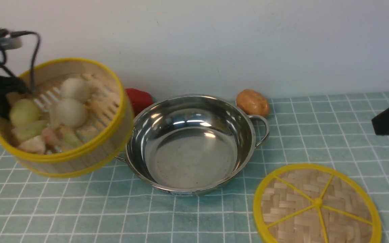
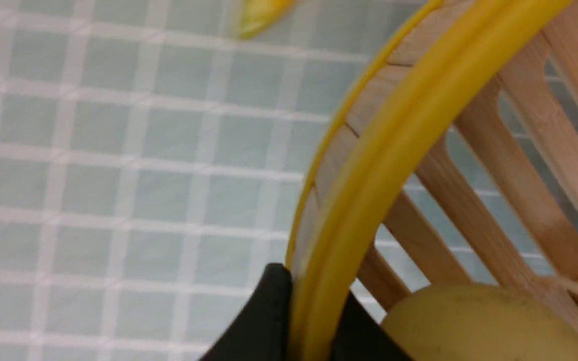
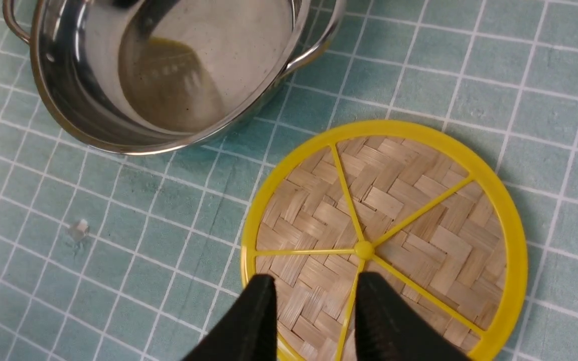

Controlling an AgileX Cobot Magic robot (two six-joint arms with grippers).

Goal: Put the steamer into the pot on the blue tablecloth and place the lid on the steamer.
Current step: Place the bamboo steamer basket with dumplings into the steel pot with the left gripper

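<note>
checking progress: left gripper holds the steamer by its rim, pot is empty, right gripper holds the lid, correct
No: the right wrist view shows the lid lying flat on the blue tablecloth, the right gripper open over it. The rest holds.

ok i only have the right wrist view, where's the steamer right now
Observer: The steamer hangs tilted above the blue tablecloth, left of the pot.
Operator: is the left arm holding it
Observer: Yes. The left gripper is shut on its yellow rim, with the fingers one inside and one outside.
Operator: anything behind the pot
Observer: A red item and a brown potato-like item sit by the wall behind it.
</note>
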